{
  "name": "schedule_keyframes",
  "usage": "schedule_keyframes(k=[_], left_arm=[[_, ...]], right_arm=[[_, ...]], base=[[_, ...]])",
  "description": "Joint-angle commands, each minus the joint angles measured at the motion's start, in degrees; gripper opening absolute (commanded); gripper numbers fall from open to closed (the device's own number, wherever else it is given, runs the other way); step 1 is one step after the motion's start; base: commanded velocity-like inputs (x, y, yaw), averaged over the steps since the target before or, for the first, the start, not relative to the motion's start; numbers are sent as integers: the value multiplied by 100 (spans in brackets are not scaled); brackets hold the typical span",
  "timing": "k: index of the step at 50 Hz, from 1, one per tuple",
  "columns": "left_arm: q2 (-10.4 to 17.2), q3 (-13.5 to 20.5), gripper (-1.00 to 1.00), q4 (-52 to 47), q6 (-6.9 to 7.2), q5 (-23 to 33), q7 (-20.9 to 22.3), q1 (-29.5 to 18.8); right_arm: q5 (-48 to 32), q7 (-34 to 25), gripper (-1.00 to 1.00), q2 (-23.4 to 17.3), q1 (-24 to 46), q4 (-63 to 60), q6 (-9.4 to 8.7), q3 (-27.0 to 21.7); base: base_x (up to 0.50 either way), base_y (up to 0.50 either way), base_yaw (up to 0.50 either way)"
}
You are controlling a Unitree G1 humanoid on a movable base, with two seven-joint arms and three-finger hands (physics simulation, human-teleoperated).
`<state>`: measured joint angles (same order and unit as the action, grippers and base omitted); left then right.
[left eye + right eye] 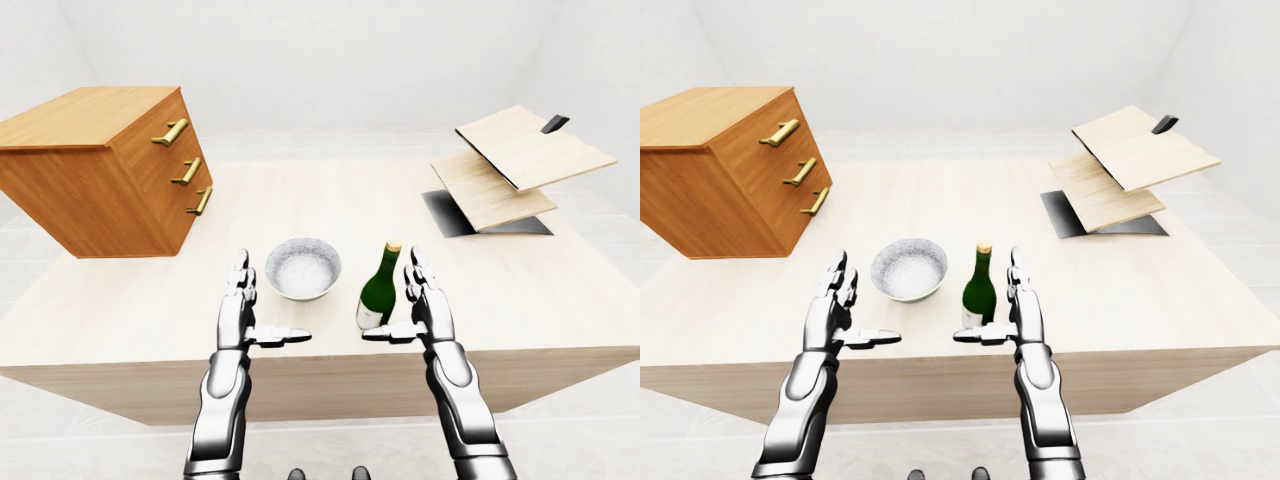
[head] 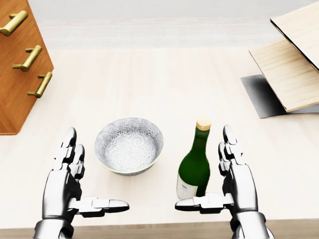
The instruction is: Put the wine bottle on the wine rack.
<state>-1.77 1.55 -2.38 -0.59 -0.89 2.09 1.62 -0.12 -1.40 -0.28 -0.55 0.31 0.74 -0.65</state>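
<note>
1. Bottle [image 2: 194, 172]: green glass, tan cap, pale label. It stands upright on the table [image 2: 164, 74], near the bottom edge of the head view, just right of the bowl [image 2: 129, 145].
2. Right hand [image 2: 234, 181]: I hold it open, fingers straight up just right of the bottle, thumb stretched left across the bottle's base. Whether the thumb touches the glass I cannot tell. Nothing is gripped.
3. Left hand [image 2: 70, 181]: open too, left of the bowl, thumb pointing right, holding nothing.
4. Rack [image 1: 520, 165]: slanted pale wood boards on a dark base, at the table's far right, well apart from the bottle.
5. Risk, tipping: the bottle is tall and narrow, so I judge that a knock from my thumb or fingers before they close would topple it, perhaps into the bowl.
6. Risk, slipping: smooth glass, and a long carry to sloping boards; a loose grip could drop it, or it could slide off.
7. Bowl: patterned, shallow, appears empty.
8. Cabinet [image 1: 100, 170]: three drawers, all shut; contents hidden.
</note>
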Motion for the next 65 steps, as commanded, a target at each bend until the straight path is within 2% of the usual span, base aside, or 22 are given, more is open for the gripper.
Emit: schedule_keyframes(k=[1,2,3,4,10,18,22,28,42,57,65], left_arm=[[73,197,100,-288,338,199,247,30],[80,190,100,-291,340,192,240,32],[112,159,100,-419,402,186,222,73],[141,165,100,-642,557,111,234,126],[239,215,100,-1159,559,-112,247,280],[286,269,100,-1727,559,-215,278,522],[319,355,100,-2165,559,-272,332,678],[302,520,100,-2662,559,-375,447,872],[207,458,100,-2836,559,-218,538,933],[187,351,100,-2775,559,-183,610,1002],[165,279,100,-3087,559,-163,581,1108]], right_arm=[[85,-121,100,-54,-33,-301,-205,-213],[86,-120,100,-55,-34,-303,-207,-212],[95,-107,100,-63,-34,-362,-251,-218],[104,-100,100,-69,-49,-537,-370,-211],[24,-34,100,-90,-70,-859,-571,-179],[4,-65,100,-118,-113,-812,-475,-231],[32,-93,100,-135,-228,-1032,-571,-280],[35,-135,100,-149,-307,-1412,-574,-333],[277,-250,100,-119,-343,-2113,-574,-445],[322,-306,100,-73,-427,-2111,-574,-409],[363,-410,100,-45,-504,-2175,-574,-279]], base=[[0,0,0],[0,0,0],[0,0,0],[0,0,0],[0,0,0],[0,0,0],[0,0,0],[0,0,0],[0,0,0],[-24,-46,0],[-12,-48,0]])
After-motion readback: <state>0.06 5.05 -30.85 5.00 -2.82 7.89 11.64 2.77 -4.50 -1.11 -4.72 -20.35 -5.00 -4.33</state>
